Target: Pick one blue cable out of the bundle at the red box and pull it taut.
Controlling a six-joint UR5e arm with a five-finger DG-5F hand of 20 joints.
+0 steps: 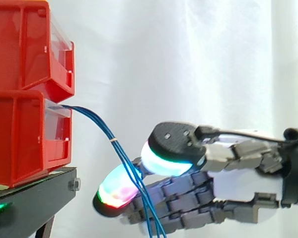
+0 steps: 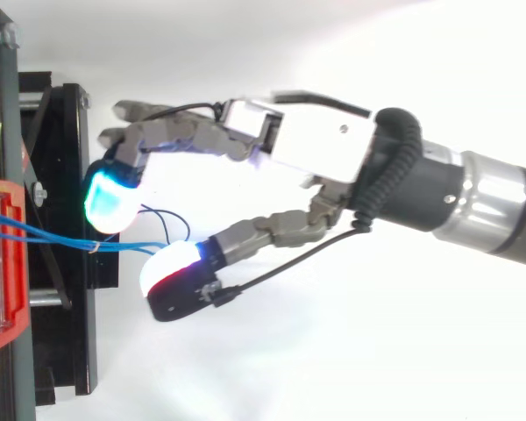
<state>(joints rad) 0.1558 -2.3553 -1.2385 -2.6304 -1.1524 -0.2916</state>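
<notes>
red plastic at the left of the side view: two bins stacked, upper bin (image 1: pixel 25 44) over lower bin (image 1: pixel 20 139), both on a black stand (image 1: pixel 35 198), with a white curtain (image 1: pixel 188 59) behind.

thin blue cables (image 1: pixel 120 151) leaving the clear front lip of the lower bin as a small bundle, arching out and down to the right, gathered partway along by a small pale tie (image 1: pixel 113 141), then dropping slack past the bottom edge of the side view.

reaching in from the right edge, the hand (image 1: pixel 248 188), palm low and level, fingers stretched toward the bins. on top, the thumb, its black-backed pad (image 1: pixel 164 161) glowing white and cyan. lower and further left, a finger pad (image 1: pixel 114 192) glowing red, green and magenta. blue strands crossing in front of the fingers, between those two pads.

from above, the same bundle (image 2: pixel 61 239) running rightward from the red bins at the left edge, over the black stand, into the gap between a cyan finger pad (image 2: pixel 110 200) and the white-and-red thumb pad (image 2: pixel 171 267). pads apart with clear space between them, fingers only lightly bent, nothing clamped. strands dropping out of sight at the rim of the thumb pad; touching or just short of it, impossible to tell. silver wrist (image 2: pixel 495 206) of the arm behind the hand, toward the right edge.
</notes>
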